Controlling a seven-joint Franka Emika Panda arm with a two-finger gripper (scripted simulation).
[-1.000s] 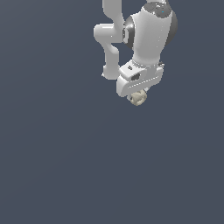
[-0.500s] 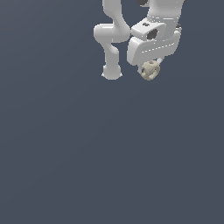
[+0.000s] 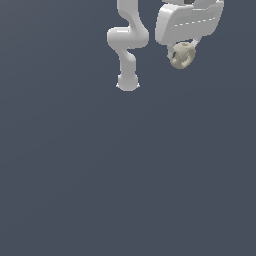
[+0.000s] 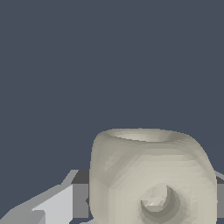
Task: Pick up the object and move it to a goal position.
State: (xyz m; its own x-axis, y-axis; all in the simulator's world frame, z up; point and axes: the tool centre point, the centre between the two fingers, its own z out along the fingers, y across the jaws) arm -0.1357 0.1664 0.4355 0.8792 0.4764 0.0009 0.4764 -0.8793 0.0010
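**Rounded cube held aloft in gripper**

While the plain dark grey-blue ground (image 3: 125,175) fills most of both views, the white arm (image 3: 128,45) stands near the exterior view's top, base on the ground. White gripper (image 3: 182,54) hangs at the exterior view's upper right, fingers pinching the object (image 3: 181,55), clear of the ground. Wrist view: the object (image 4: 151,175) is cream-beige, lumpy, with a round hole in one face and a dished face beside it; a grey finger (image 4: 57,203) shows alongside it.
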